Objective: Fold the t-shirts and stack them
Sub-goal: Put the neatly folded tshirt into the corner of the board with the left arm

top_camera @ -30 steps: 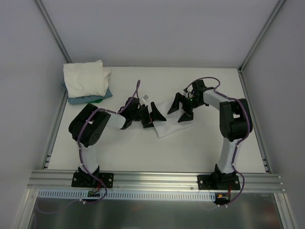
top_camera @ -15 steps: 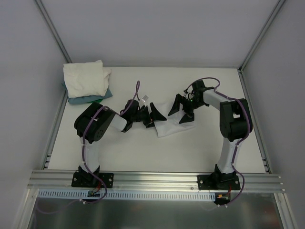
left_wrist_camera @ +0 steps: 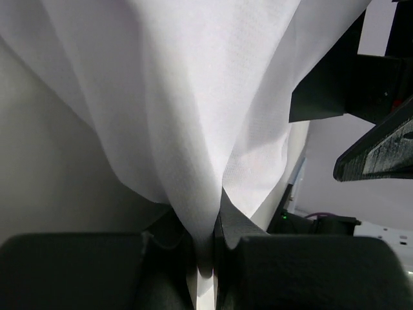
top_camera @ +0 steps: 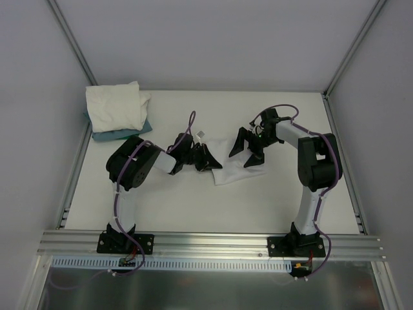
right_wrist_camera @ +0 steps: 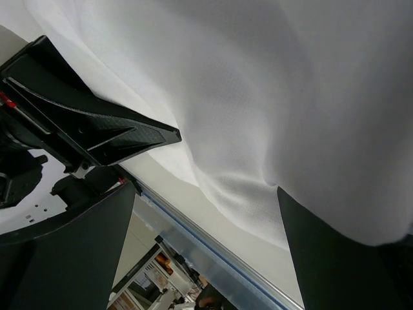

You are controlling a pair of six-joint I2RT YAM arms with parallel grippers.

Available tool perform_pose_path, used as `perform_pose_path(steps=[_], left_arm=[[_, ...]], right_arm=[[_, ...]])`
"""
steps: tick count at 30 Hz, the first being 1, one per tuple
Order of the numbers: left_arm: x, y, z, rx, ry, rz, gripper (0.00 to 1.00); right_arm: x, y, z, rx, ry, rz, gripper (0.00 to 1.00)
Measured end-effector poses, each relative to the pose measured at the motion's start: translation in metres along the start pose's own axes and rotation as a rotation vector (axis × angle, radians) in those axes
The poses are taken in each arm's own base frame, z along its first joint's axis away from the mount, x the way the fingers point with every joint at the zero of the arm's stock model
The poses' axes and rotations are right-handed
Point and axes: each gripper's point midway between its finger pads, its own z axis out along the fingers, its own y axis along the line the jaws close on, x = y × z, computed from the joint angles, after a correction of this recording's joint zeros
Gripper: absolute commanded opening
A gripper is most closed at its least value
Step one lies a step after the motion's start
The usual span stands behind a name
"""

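A small, partly folded white t-shirt (top_camera: pixel 230 173) lies mid-table between the two arms. My left gripper (top_camera: pixel 208 159) is shut on its left edge; the left wrist view shows the thin cloth (left_wrist_camera: pixel 181 97) pinched between the closed fingers (left_wrist_camera: pixel 258 258). My right gripper (top_camera: pixel 247 152) stands open over the shirt's right side, its fingers (right_wrist_camera: pixel 335 258) straddling the cloth (right_wrist_camera: pixel 271 97) without clamping it. A pile of folded white t-shirts (top_camera: pixel 116 106) sits at the back left corner.
The pile rests on a flat teal-blue item (top_camera: pixel 119 134). Grey walls and metal posts enclose the table on three sides. An aluminium rail (top_camera: pixel 213 244) with both arm bases runs along the near edge. The two grippers are close together.
My left gripper slid right onto the shirt's edge and went from wide open to shut on the cloth. The right gripper has barely moved and stays open.
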Motion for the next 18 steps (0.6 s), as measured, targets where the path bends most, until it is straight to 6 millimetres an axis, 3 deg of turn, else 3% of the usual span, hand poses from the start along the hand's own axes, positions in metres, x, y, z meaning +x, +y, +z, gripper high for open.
perform_pose_path(steps=[6, 18], left_arm=[[-0.018, -0.001, -0.004, -0.151, 0.017, 0.126, 0.00], [-0.027, 0.014, -0.059, -0.484, 0.067, 0.330, 0.00]], right_arm=[[-0.003, 0.000, -0.005, 0.000, -0.011, 0.004, 0.99], [-0.010, 0.010, -0.017, -0.015, -0.050, -0.021, 0.99]])
